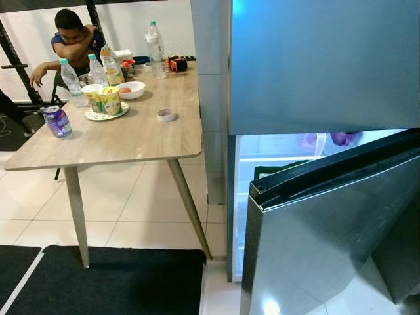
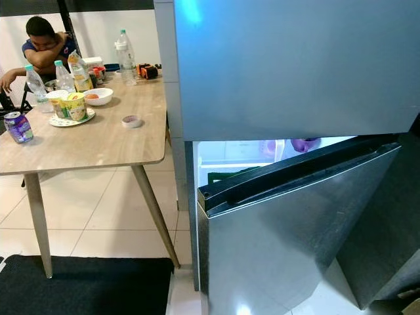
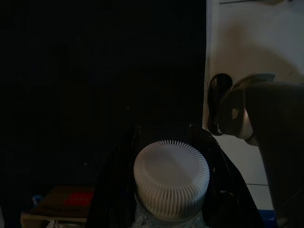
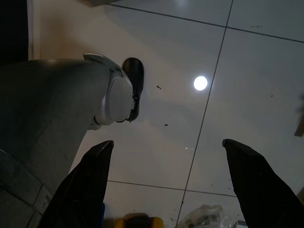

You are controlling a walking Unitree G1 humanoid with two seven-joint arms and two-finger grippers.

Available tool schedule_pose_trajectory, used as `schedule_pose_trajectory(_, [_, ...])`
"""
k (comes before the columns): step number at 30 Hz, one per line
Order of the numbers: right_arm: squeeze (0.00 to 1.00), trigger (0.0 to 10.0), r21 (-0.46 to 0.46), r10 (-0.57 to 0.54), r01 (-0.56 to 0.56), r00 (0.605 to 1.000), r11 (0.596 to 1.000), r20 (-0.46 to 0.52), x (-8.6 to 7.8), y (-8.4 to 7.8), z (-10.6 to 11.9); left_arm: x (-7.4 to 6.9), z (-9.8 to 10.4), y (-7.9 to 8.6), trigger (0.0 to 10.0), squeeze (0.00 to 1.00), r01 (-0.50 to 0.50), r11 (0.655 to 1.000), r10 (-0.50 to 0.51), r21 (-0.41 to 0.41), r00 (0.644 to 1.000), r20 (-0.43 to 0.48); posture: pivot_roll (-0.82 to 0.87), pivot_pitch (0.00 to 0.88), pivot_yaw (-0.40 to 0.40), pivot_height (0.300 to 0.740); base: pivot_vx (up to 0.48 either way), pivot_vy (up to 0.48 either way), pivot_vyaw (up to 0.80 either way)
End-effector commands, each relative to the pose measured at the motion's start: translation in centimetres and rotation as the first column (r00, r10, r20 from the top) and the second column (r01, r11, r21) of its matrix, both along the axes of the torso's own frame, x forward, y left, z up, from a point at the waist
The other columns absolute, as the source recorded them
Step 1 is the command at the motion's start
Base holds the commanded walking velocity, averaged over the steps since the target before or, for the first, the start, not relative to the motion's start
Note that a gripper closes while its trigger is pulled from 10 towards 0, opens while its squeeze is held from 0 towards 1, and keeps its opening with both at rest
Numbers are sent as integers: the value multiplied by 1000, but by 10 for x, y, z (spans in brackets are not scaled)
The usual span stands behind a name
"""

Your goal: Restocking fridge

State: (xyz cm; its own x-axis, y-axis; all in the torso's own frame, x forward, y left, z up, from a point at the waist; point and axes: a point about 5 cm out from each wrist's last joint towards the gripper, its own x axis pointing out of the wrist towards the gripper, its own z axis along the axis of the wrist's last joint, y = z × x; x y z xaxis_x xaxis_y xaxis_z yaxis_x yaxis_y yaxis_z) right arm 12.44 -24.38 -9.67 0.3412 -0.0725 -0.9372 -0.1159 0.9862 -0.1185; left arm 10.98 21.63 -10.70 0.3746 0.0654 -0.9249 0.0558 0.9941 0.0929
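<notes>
Left claw (image 3: 171, 190) pinches a clear plastic bottle with a ribbed white cap (image 3: 171, 178), hanging low w/ the arm, prob. carried for stocking. Right claw (image 4: 171, 185) is spread wide & empty over the pale tiled floor (image 4: 247, 61). The stainless-steel fridge's lower door (image 1: 328, 243) stands ajar, lit shelves ready; more stock waits on the light wooden table (image 1: 131, 134).

silver fridge (image 1: 321, 65), wood-grain table (image 1: 131, 134), purple can (image 1: 57, 121)

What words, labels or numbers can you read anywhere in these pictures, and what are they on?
None can be read.
Purple can: print too small.
Yellow cups: print blurred.
Water bottles: labels blurred.
White bottle cap between the left gripper's fingers: ridges, no text.
</notes>
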Motion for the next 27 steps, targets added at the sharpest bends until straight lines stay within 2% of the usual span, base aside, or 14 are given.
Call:
schedule_pose_trajectory(1, [0, 10000, 8, -4, 4, 1000, 1000, -6, -1, 3, -1, 2, 0, -2, 10000, 0, -8, 1000, 8, -5, 1000, 5, -73, 0, 7, 740, 0, 0, 0])
schedule_pose_trajectory(8, [0, 10000, 7, 6, -6, 1000, 1000, 4, 5, 5, 0, 2, 0, -5, 10000, 0, -3, 1000, 3, -13, 1000, 7, -69, 0, 7, 740, 0, 0, 0])
schedule_pose_trajectory(14, [0, 10000, 10, 9, -9, 1000, 1000, -13, 1, 7, -2, -3, -2, -5, 10000, 0, 23, 1000, -23, -11, 1000, -9, -67, 0, 12, 740, 0, 0, 0])
schedule_pose_trajectory(21, [0, 10000, 9, -1, 1, 1000, 1000, -24, -2, 6, -2, -2, -1, -6, 10000, 0, 31, 999, -31, -17, 1000, -3, -80, 3, 13, 740, 0, 0, 0])
schedule_pose_trajectory(27, [0, 10000, -1, 13, -13, 999, 1000, -29, -3, 1, -1, 2, -1, -10, 10000, 0, 17, 1000, -17, -24, 1000, 8, -88, 15, 0, 740, 0, 0, -705])
